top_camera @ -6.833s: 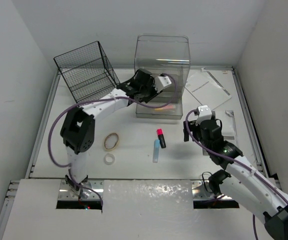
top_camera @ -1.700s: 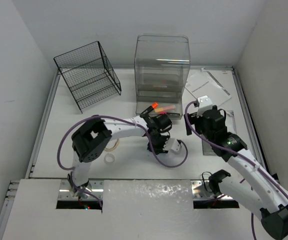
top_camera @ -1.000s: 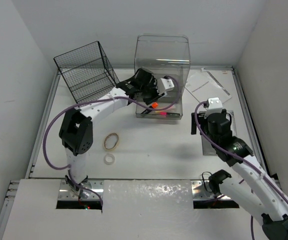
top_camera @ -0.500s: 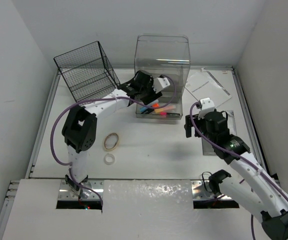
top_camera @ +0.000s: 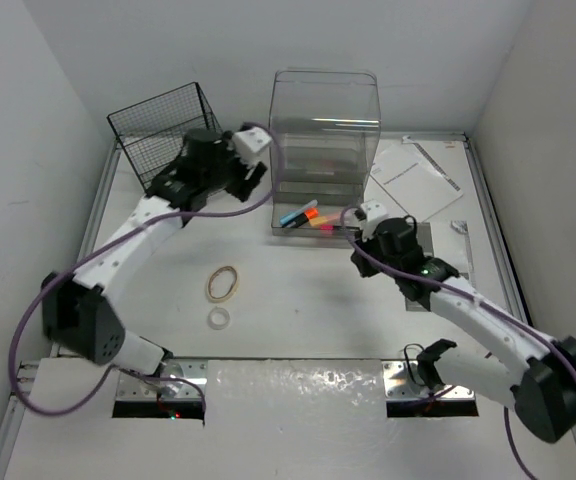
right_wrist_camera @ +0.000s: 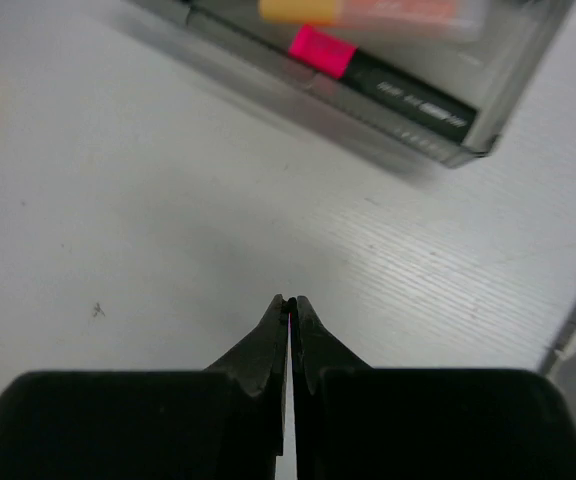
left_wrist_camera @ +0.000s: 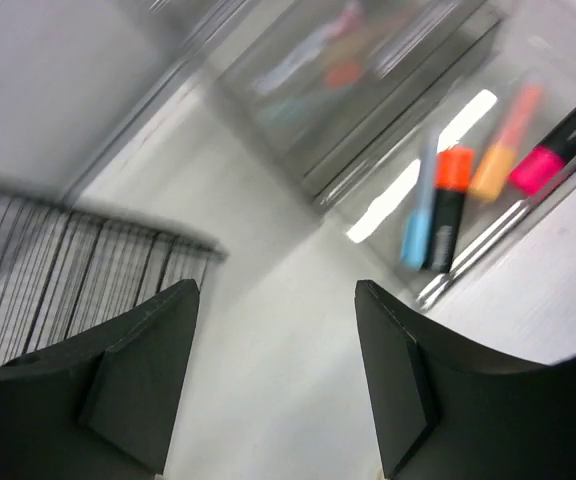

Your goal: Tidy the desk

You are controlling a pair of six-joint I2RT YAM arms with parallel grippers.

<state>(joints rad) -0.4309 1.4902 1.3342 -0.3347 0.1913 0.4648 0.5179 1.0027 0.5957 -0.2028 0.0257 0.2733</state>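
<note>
Pressed together, the right end effector [right_wrist_camera: 289, 300] should push the drawer [right_wrist_camera: 388, 115] squarely shut; the left end effector [left_wrist_camera: 275, 300] hangs spread, empty.

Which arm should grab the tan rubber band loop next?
Probably the left arm: the tan rubber band loop lies on its side of the white desk, and its jaws stand open. The right arm's jaws are shut, over by the clear plastic box.

White desk [top_camera: 288, 300], wire basket [top_camera: 148, 135] and clear drawer box [top_camera: 325, 120] at back, papers [top_camera: 415, 180] far right, rubber band [top_camera: 223, 284], tape ring [top_camera: 218, 318]
</note>
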